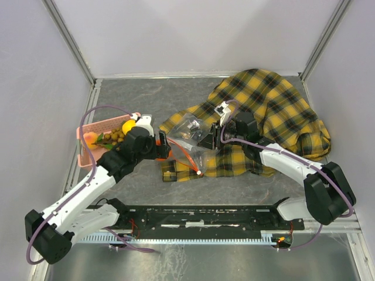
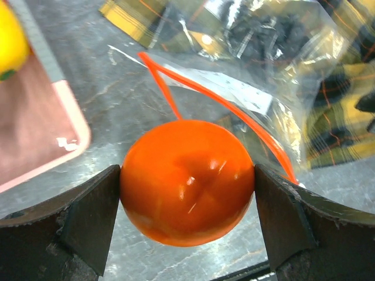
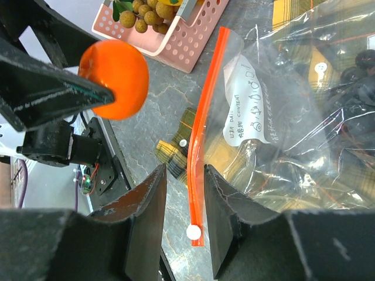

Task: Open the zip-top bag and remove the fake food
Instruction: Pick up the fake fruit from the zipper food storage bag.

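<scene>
The left pincer (image 2: 187, 175) stands wide, its two fingers clamped against the sides of an orange fruit (image 2: 187, 193) held clear of the table. The right pincer (image 3: 184, 168) is partly open. The red-orange zip strip (image 3: 205, 105) lies well below, seen through its gap, but I cannot tell whether the jaws pinch any film.

The zip-top bag (image 3: 304, 117) spreads ahead and to the right of that pincer, with dark berries (image 3: 363, 58) inside. Its white label (image 3: 249, 99) sits just beyond the right finger. It carries printed lines and handwritten marks; I read "CONTENT", and the rest is too small.

Ahead of that pincer and to its left is a pink perforated basket (image 3: 176, 41) holding a tan-brown grape bunch (image 3: 146, 14).

The table (image 1: 135, 93) is dark grey, marbled stone-look. A yellow-black plaid cloth (image 1: 275, 111) lies under the bag, and pale walls (image 1: 176, 35) close the cell.
</scene>
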`<action>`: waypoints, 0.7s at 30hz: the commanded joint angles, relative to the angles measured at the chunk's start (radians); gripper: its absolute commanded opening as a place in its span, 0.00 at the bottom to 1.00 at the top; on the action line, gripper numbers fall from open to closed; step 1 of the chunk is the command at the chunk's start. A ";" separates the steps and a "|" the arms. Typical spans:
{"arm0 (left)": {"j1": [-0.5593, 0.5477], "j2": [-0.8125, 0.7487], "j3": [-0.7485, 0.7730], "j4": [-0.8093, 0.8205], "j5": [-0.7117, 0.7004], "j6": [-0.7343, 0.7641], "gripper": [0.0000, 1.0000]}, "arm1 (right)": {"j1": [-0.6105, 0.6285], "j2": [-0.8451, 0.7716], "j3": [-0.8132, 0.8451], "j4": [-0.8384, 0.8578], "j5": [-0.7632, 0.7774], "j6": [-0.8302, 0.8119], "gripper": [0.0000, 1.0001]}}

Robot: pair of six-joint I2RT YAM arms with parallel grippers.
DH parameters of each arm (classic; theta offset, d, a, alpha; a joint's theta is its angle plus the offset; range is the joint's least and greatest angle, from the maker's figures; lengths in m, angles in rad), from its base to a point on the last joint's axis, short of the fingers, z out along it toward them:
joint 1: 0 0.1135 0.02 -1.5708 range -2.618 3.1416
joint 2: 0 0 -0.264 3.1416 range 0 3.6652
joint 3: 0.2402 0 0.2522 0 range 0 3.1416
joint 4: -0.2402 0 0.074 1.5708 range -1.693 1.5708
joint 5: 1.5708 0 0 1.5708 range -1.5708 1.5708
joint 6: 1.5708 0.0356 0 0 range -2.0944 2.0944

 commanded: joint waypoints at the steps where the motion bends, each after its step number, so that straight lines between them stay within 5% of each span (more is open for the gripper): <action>1: 0.073 -0.043 0.053 -0.027 -0.044 0.075 0.34 | -0.001 -0.031 0.000 0.043 -0.018 -0.007 0.40; 21: 0.630 -0.014 0.057 0.123 0.235 0.150 0.31 | -0.001 -0.041 -0.001 0.004 -0.012 -0.034 0.40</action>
